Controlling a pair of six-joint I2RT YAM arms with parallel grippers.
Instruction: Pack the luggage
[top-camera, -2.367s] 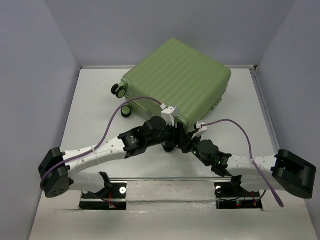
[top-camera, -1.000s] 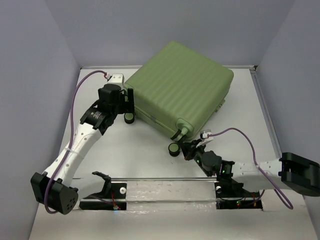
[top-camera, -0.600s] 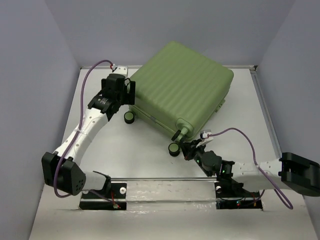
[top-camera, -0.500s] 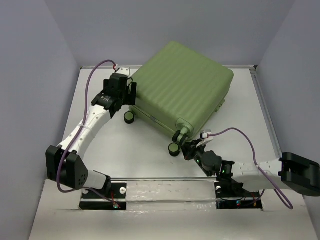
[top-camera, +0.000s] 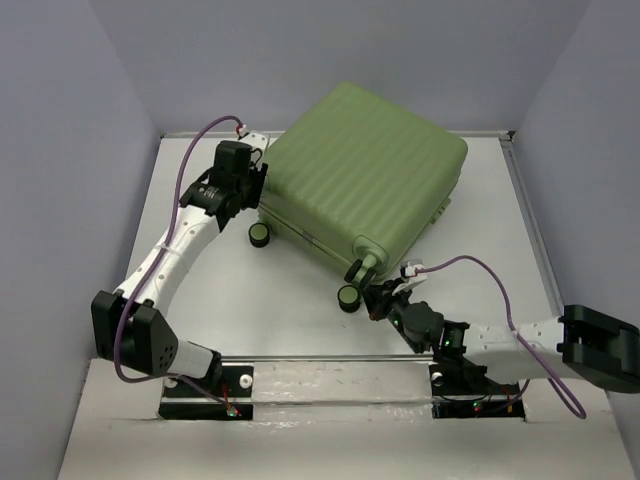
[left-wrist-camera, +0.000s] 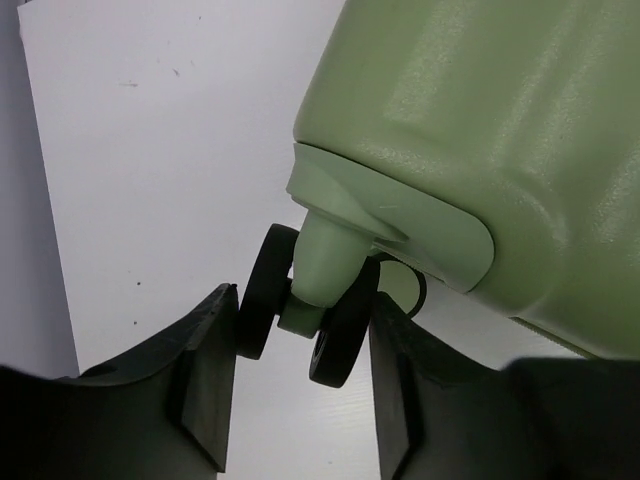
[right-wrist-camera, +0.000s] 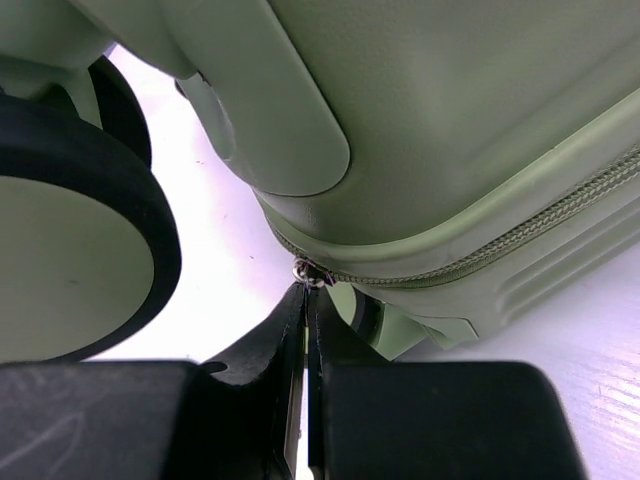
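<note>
Two jobs: the left tool (left-wrist-camera: 305, 320) is squeezing a black wheel (left-wrist-camera: 262, 290) of the light-green ribbed suitcase (top-camera: 370, 160), steadying it. The right tool (right-wrist-camera: 307, 300) is pinching the silver zipper pull (right-wrist-camera: 312, 272), probably needing slow, straight pulling.

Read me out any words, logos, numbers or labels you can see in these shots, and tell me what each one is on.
None can be read.
The luggage shows only plain green shell: no brand, label or number.
The left arm and right arm carry no legible marking; any print there is too small to tell.
</note>
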